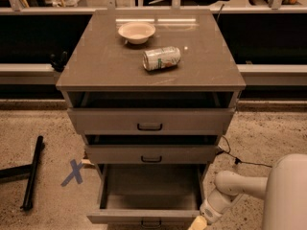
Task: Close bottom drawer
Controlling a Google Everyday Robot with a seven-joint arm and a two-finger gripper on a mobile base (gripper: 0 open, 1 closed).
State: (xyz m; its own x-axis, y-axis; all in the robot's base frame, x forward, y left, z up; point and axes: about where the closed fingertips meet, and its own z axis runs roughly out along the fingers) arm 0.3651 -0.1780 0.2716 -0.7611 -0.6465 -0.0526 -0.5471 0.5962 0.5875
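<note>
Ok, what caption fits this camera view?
Gripper at front corner of the open bottom drawer; can and bowl on cabinet top.

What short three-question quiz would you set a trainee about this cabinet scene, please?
1. True or false: the bottom drawer is pulled out further than the other two.
2. What lies on its side on the cabinet top? A mug; B can; C bottle.
3. Fill in: the gripper is low down, beside the bottom drawer's front ___.
Key: 1 true; 2 B; 3 corner.

Dim warm light reaches the gripper (198, 223), lower right.
</note>
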